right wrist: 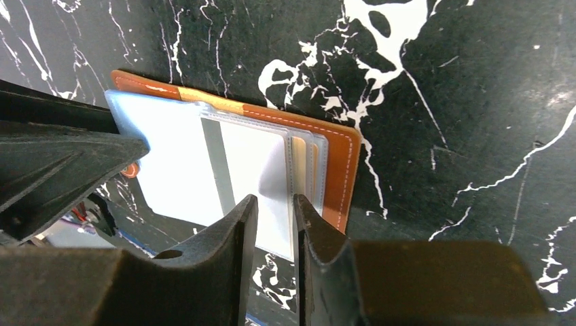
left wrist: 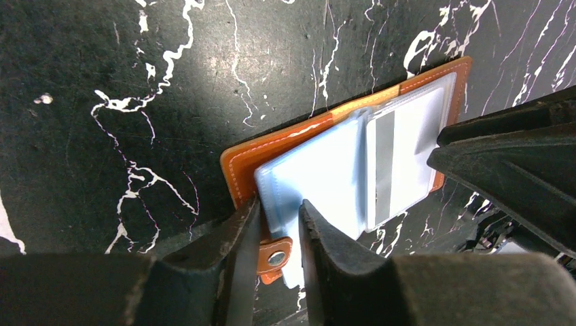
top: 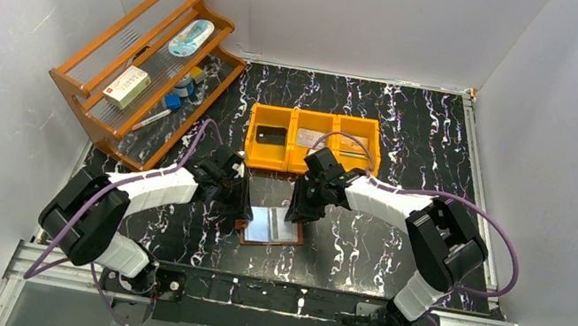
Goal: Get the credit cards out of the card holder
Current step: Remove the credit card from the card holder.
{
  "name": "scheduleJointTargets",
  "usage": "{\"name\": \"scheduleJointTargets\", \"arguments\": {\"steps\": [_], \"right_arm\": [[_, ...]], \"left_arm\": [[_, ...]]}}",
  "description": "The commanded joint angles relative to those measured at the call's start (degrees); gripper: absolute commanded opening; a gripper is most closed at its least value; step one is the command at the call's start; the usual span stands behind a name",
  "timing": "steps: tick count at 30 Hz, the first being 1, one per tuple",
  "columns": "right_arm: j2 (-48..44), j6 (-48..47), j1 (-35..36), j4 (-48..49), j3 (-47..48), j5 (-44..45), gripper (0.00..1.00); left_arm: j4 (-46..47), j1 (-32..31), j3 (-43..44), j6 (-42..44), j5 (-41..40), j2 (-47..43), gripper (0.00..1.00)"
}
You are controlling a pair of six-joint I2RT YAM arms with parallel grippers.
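The card holder [top: 275,229] lies open on the black marbled table, brown leather with shiny pale-blue pockets [left wrist: 319,170]. A silvery-grey credit card [right wrist: 253,159] with a grey stripe shows inside the top clear pocket [left wrist: 407,139]. My left gripper [left wrist: 280,207] is at the holder's left edge, jaws a little apart around the blue pocket sheet and the snap tab [left wrist: 276,257]. My right gripper [right wrist: 273,202] is at the holder's opposite edge, its jaws narrowly apart over the pocket with the card. Both grippers [top: 240,206] [top: 299,210] flank the holder.
An orange three-compartment bin [top: 309,163] stands just behind the holder, with a black card [top: 271,135] in its left compartment and pale cards in the others. A wooden rack [top: 98,107] with a white-and-red box [top: 127,86] and small items stands at the back left. White walls enclose the table.
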Motion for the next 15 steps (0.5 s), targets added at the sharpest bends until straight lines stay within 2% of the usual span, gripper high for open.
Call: {"name": "scheduleJointTargets", "arguments": {"steps": [1, 4, 11, 15], "right_arm": [[0.2, 0.1, 0.3, 2.5, 0.6, -3.3, 0.31], [0.1, -0.2, 0.4, 2.4, 0.9, -3.2, 0.29], [3.4, 0.8, 0.6, 4.9, 0.2, -9.9, 0.3], [1.6, 5.1, 0.4, 7.0, -2.7, -5.6, 0.28]], "left_arm": [[-1.2, 0.0, 0.0, 0.7, 1.7, 0.6, 0.22], [-0.6, 0.0, -0.1, 0.3, 2.1, 1.0, 0.17], [0.0, 0.0, -0.3, 0.1, 2.4, 1.2, 0.15], [0.0, 0.0, -0.4, -0.1, 2.0, 0.4, 0.17]]}}
